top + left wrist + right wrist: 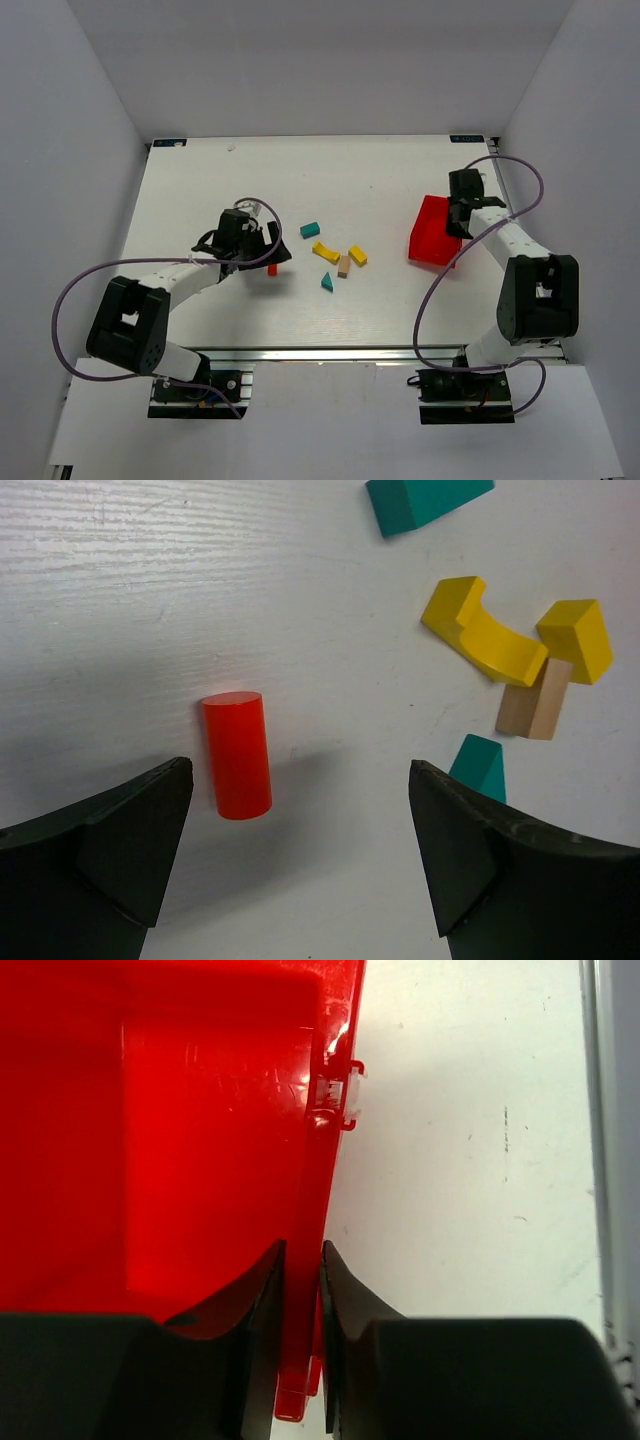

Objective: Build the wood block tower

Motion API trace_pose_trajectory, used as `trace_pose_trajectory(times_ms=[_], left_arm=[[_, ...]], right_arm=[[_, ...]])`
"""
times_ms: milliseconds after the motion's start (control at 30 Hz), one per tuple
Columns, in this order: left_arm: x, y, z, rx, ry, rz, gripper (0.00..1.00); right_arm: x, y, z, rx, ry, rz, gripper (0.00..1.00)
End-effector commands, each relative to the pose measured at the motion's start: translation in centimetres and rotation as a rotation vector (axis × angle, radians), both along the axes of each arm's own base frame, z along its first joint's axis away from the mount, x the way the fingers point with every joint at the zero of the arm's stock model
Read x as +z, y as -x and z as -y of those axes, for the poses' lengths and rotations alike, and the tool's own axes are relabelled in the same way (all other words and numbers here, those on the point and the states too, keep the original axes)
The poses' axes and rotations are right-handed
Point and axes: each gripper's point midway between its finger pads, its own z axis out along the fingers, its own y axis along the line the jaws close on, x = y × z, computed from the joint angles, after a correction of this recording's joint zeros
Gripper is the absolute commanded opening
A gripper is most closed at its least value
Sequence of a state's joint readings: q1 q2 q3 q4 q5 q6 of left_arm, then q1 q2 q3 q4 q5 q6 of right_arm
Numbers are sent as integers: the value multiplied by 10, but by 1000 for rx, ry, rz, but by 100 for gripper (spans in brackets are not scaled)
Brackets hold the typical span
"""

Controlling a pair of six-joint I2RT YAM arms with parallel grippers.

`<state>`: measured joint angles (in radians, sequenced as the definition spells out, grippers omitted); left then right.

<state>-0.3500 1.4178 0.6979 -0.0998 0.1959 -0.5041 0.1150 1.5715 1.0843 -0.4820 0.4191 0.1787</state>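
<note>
Left gripper (297,785): fingers spread wide, red cylinder (237,755) lying between them, untouched. Beyond, mid-table: teal triangle (480,768), tan block (535,700), yellow arch (485,640), all unstacked. Right gripper (302,1260): fingers pinching the red bin (150,1140) wall.

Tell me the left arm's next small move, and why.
Probably nudge the left tool sideways until the red cylinder is centred between its fingers. The jaws stand wide open above it, but the cylinder lies flat close to one finger, so lowering now might knock it aside.
</note>
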Motion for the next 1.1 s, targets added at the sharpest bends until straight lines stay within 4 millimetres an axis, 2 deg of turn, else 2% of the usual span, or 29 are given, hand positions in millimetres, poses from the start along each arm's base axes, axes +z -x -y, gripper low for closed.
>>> trace_pose_trajectory(times_ms=[0,33,67,100,400,600,733,767,933,1033,1067], left_arm=[[4,-9,3,-21,-13,26,98],[2,-10,2,-20,-24,24,98],[2,-12,1,-11,-31,22,98],[-1,-12,-1,-3,-46,12,98],[-4,-12,1,-10,-39,10,98],[-2,-12,2,-10,-38,2,98],[6,-12,-1,2,-45,18,98],[13,-14,-1,6,-43,34,98],[31,-17,-10,51,-69,62,98],[46,-20,-19,92,-90,95,98],[50,-20,-20,95,-90,105,98]], right_arm=[[7,-25,-8,-23,-159,110,23],[10,-27,-2,-45,-164,120,50],[11,-26,1,-59,-169,112,64],[18,-30,3,-62,-177,127,89],[77,-28,-7,34,-216,283,89],[91,-18,-11,62,-230,322,89],[96,-12,-20,122,-239,319,89],[101,-10,-22,148,-237,334,89],[110,-1,-48,249,-293,358,89],[108,6,-67,296,-321,328,89],[106,10,-81,337,-371,307,89]])
